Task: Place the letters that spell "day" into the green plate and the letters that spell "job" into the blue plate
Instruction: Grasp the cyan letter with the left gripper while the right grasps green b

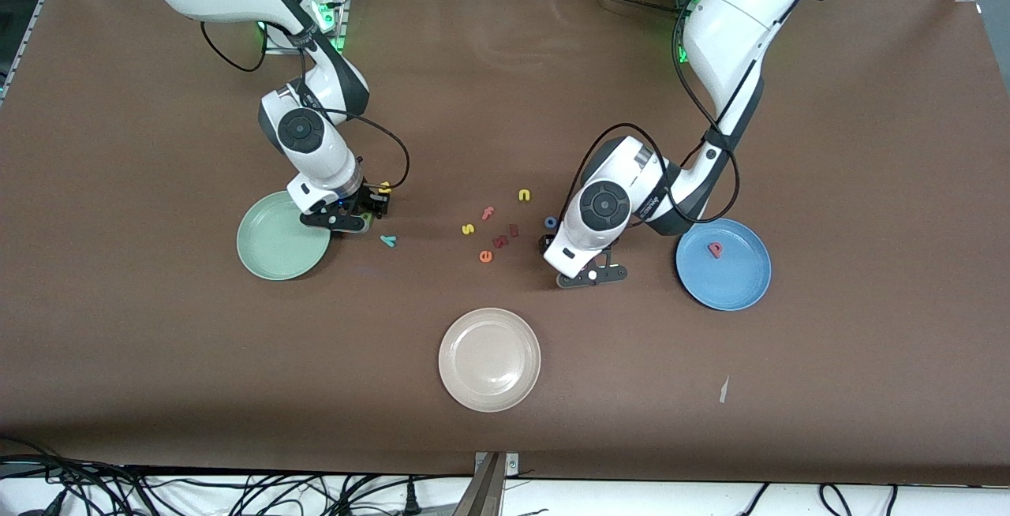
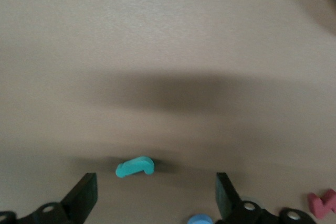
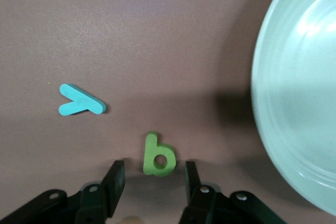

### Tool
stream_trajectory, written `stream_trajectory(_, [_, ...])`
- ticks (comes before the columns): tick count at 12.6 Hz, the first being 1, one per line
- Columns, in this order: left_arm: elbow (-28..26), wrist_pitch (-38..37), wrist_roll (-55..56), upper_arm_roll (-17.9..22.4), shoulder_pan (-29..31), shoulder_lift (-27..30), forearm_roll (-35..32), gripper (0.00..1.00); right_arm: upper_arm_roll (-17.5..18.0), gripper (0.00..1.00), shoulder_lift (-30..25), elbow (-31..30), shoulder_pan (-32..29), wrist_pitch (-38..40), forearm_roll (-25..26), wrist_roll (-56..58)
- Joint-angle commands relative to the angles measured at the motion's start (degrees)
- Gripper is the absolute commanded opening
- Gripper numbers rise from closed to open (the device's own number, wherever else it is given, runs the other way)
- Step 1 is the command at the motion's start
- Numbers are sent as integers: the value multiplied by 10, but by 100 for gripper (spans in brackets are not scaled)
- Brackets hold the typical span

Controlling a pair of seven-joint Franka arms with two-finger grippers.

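Straddling the green d (image 3: 158,155) with its fingers partly drawn in but not touching it, the right gripper (image 3: 154,181) is seen low over the table just beside the green plate (image 1: 272,252), on the side toward the left arm's end. The light blue y (image 3: 80,103) lies near the d, a little farther from that plate, and a yellow letter (image 1: 385,186) is glimpsed by the gripper's body in the front view. Nothing is seen in the green plate. Toward the left arm's end from that plate, a loose cluster of small letters is scattered, among them a yellow s (image 1: 468,229) and an orange e (image 1: 486,256). Past the cluster, the left gripper (image 2: 156,196) is held low over the table with its fingers wide apart and nothing between them; the teal j (image 2: 135,166) lies just ahead of its fingertips and the blue o (image 1: 550,222) close beside it. Farthest from the green plate lies the blue plate (image 1: 738,283), in which the pinkish-red b (image 1: 715,248) rests.
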State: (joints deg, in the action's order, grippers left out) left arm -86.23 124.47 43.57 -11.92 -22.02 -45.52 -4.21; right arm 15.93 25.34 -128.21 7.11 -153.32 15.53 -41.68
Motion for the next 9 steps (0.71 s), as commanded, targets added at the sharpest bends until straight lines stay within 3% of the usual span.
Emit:
stream_trajectory(1, [2, -3, 4, 2, 5, -3, 11, 82, 2, 46, 1, -6, -4, -14, 12, -2])
stream_trajectory(9, [-10, -2, 4, 2, 10, -17, 11, 67, 2, 30, 5, -5, -4, -15, 12, 0])
